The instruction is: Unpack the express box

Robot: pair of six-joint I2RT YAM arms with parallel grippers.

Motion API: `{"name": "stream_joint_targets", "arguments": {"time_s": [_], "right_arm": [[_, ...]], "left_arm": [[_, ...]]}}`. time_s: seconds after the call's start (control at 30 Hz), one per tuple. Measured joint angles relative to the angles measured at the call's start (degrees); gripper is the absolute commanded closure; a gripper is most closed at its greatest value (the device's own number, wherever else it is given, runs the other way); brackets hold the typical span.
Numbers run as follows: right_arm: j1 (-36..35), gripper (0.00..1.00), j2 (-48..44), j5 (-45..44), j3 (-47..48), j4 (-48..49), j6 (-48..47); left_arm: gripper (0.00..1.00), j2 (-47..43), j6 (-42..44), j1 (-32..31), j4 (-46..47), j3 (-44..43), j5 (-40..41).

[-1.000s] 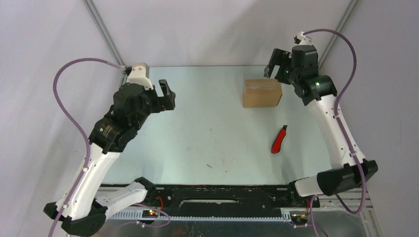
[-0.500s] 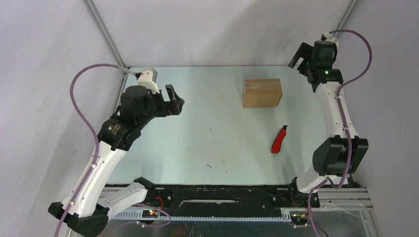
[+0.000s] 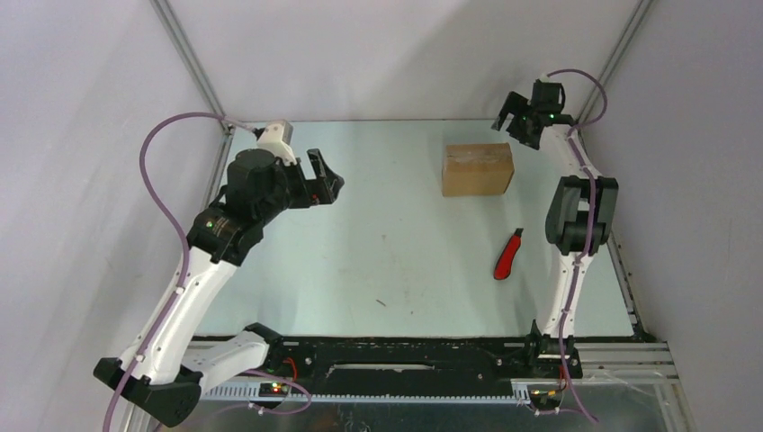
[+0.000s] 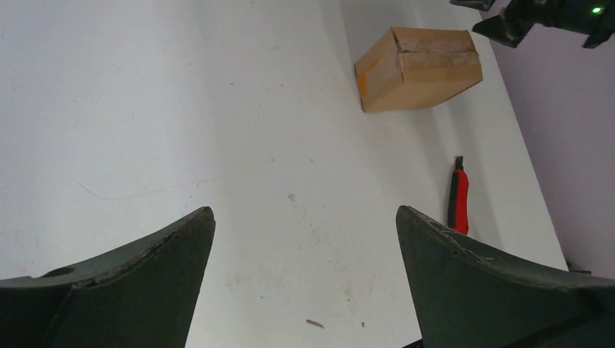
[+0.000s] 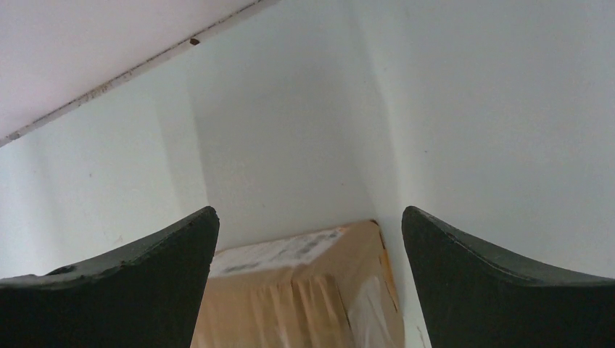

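The express box [image 3: 477,168] is a closed brown carton taped shut, resting on the table at the back right. It also shows in the left wrist view [image 4: 418,67] and, blurred, in the right wrist view [image 5: 304,290]. My right gripper [image 3: 520,120] is open and empty, hovering just right of and behind the box, with the box between its jaws in its own view [image 5: 310,212]. My left gripper [image 3: 326,182] is open and empty at the left, far from the box, above bare table [image 4: 304,210].
A red-handled knife [image 3: 508,254] lies on the table in front of the box, also seen in the left wrist view [image 4: 457,196]. Grey walls close in at the back and sides. The right arm's elbow [image 3: 580,211] stands just right of the knife.
My right arm has folded upright and its gripper moved lower, near the box's right rear corner. My left gripper has shifted slightly right and stays open.
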State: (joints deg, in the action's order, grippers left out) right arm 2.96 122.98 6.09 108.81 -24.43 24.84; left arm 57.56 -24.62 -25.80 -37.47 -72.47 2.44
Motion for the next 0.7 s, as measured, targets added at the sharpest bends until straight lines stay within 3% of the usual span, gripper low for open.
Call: {"name": "stream_joint_targets", "arguments": {"time_s": [0.33,0.7], "right_arm": [[-3.08,0.0,11.47,0.13,13.27,-4.33,0.63],[-11.85,0.0,10.86,0.52,8.41,-4.48,-3.61]], "left_arm": [[0.02,3.41,-2.19,0.33,1.75,0.98,-1.2],[0.02,5.46,-4.9,2.1,3.1,2.62,-0.37]]}}
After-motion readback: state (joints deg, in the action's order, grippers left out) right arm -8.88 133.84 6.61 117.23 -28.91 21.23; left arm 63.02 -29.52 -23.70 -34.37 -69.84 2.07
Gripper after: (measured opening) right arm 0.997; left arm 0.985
